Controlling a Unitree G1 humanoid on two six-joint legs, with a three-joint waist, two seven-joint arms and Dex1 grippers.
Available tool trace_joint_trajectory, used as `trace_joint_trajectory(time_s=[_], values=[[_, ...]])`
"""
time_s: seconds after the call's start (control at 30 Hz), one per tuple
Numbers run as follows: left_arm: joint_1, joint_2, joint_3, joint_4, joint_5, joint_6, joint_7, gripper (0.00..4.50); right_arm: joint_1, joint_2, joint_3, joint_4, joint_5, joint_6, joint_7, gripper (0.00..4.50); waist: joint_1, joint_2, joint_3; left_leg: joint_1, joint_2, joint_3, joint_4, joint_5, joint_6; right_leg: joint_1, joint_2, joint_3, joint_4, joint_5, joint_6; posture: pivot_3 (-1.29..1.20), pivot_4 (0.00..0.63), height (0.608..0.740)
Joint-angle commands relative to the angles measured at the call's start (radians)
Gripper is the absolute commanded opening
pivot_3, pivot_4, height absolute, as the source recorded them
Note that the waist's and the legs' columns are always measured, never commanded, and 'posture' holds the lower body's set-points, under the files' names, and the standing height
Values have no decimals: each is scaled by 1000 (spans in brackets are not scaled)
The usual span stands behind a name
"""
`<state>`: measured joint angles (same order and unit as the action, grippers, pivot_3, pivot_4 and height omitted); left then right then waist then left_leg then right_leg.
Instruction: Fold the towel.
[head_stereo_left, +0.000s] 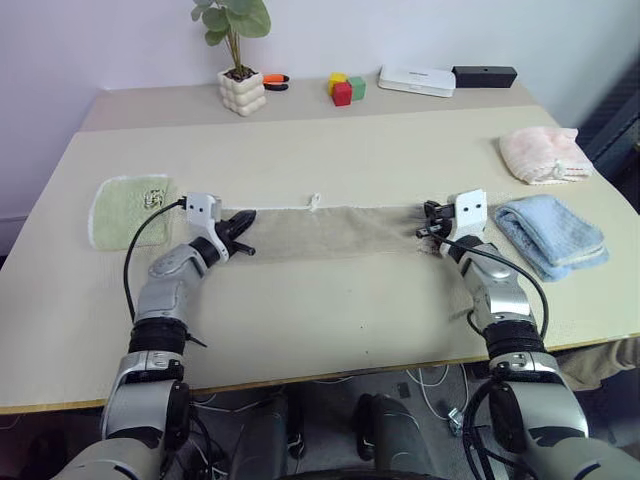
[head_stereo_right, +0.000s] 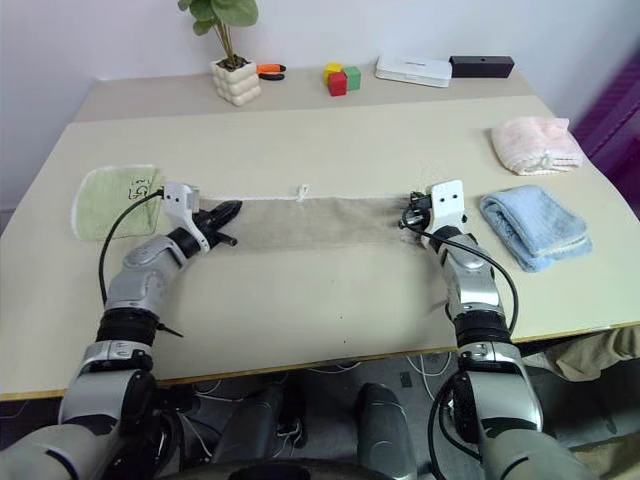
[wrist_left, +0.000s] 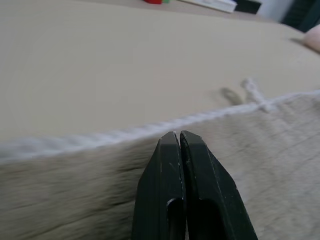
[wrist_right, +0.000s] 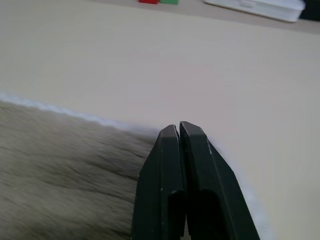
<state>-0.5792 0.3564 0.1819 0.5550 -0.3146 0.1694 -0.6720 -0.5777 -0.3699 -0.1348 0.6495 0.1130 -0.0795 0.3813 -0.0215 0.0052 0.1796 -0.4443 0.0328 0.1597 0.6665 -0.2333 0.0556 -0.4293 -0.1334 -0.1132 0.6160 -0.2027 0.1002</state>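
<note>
The towel (head_stereo_left: 335, 232) lies as a long beige strip across the middle of the table, its whitish hem along the far edge with a small loop (head_stereo_left: 316, 200) sticking out. My left gripper (head_stereo_left: 243, 232) rests at the strip's left end and is shut; in the left wrist view its fingertips (wrist_left: 170, 150) press together just above the terry cloth (wrist_left: 280, 150), with nothing seen between them. At the strip's right end, my right gripper (head_stereo_left: 425, 222) is shut too. The right wrist view shows its closed tips (wrist_right: 170, 145) over the towel's corner (wrist_right: 60, 165).
A small green cloth (head_stereo_left: 130, 205) lies left of my left gripper. A folded light blue towel (head_stereo_left: 550, 232) sits close to the right gripper, with a pink one (head_stereo_left: 545, 155) behind it. Along the back stand a potted plant (head_stereo_left: 242, 90), coloured blocks (head_stereo_left: 345, 88), a white box (head_stereo_left: 416, 80) and a black box (head_stereo_left: 484, 76).
</note>
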Motion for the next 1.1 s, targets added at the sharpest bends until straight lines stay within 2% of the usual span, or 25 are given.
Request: trace_joint_trajectory(time_s=[0.03,0.17,0.23,0.27,0.33,0.47,0.5,0.57,0.73,0.8,0.87,0.93,1.1], values=[[9,44,26,-22,-20,15,-29,57,-20,-32,3,31,-20,-66,23,40,0,0,0,0,0,0,0,0,0,0,0,0,0,0,0,0,150,740],[30,78,26,-49,-53,40,-111,57,-38,-47,-20,46,21,-59,78,40,1,0,0,0,0,0,0,0,0,0,0,0,0,0,0,0,150,740],[40,83,38,-78,-99,74,-164,0,-39,-44,-47,17,76,-23,120,533,2,0,0,0,0,0,0,0,0,0,0,0,-1,0,0,0,150,740],[45,90,29,-92,-90,57,-177,264,-40,-42,-66,-12,106,8,124,786,2,0,0,0,0,0,0,0,0,0,0,0,-1,0,0,0,150,740],[38,104,18,-85,-46,-8,-164,907,-30,-51,-92,-89,152,74,128,1757,2,0,0,0,0,0,0,0,0,0,0,0,-1,0,0,0,150,740],[19,118,30,-102,-63,-42,-195,2947,28,-96,-157,-264,250,263,126,3816,8,0,0,0,0,-1,-1,0,-1,-1,-1,0,-1,0,0,0,150,740],[15,126,36,-109,-79,-48,-223,3484,66,-115,-181,-344,304,367,132,4363,10,0,0,-1,0,-1,-1,-1,-1,-1,-1,0,-1,0,0,0,150,740],[13,142,43,-120,-104,-46,-273,4475,131,-139,-227,-482,413,538,131,4500,12,0,0,-1,0,-2,-1,-2,-2,-1,-2,0,-2,0,-1,0,150,740],[4,198,41,-135,-191,26,-475,4475,235,-143,-413,-739,811,1003,-19,4500,4,0,0,-1,0,-2,-1,-4,0,-2,-2,0,-2,-1,-3,0,150,740],[-6,207,43,-154,-226,75,-515,4475,272,-146,-450,-797,902,1096,-62,4500,6,0,0,-1,1,-2,-2,-5,2,-2,-1,0,-2,-2,-4,0,150,740],[-25,223,30,-173,-247,97,-588,4475,319,-131,-514,-825,1076,1197,-143,4500,7,0,0,-1,1,-2,-2,-5,3,-2,-1,0,-2,-2,-4,0,150,740],[-48,227,26,-167,-252,66,-657,4475,362,-101,-537,-848,1209,1246,-240,4500,14,0,0,-2,1,-2,-2,-6,3,-1,-1,-1,-3,-2,-4,0,150,740],[-84,229,10,-153,-249,66,-732,4475,398,-19,-503,-855,1367,1209,-447,4500,9,0,0,-2,0,-1,-2,-7,4,-1,-1,0,-5,-2,-4,0,150,740]])
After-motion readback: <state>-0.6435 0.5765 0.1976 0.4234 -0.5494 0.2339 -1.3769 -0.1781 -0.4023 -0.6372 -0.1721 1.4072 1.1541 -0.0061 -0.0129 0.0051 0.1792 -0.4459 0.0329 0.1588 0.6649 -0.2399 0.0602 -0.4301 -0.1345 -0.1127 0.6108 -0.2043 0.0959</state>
